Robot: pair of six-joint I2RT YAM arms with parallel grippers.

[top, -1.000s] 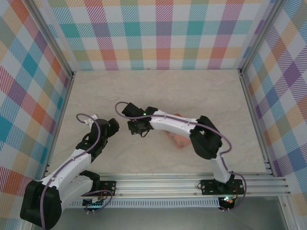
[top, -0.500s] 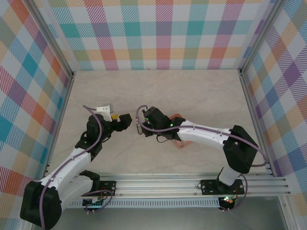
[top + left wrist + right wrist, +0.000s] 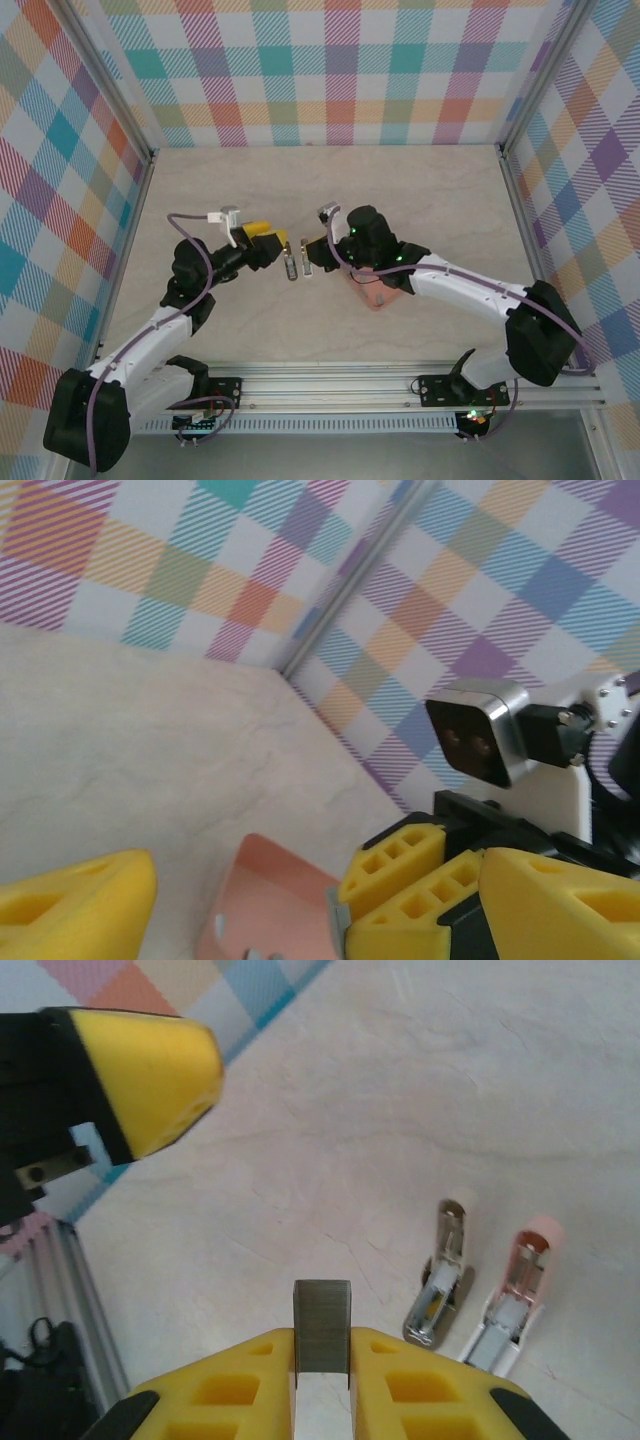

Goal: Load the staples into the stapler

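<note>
Right now the right gripper (image 3: 321, 1365) is pinching a strip of staples (image 3: 321, 1322) near the opened stapler (image 3: 440, 1275), while the left gripper (image 3: 268, 240) is hanging wide open, empty.

Top camera is looking steeply down from above and behind the arm bases, covering the whole table (image 3: 420, 190). Left wrist camera is sitting high, facing across toward a wall corner and sharing the pink tray (image 3: 265, 890) with the top view. Right wrist camera is looking down, close over the staples (image 3: 321, 1325), and sharing the open stapler (image 3: 440, 1290) with the top view.
</note>
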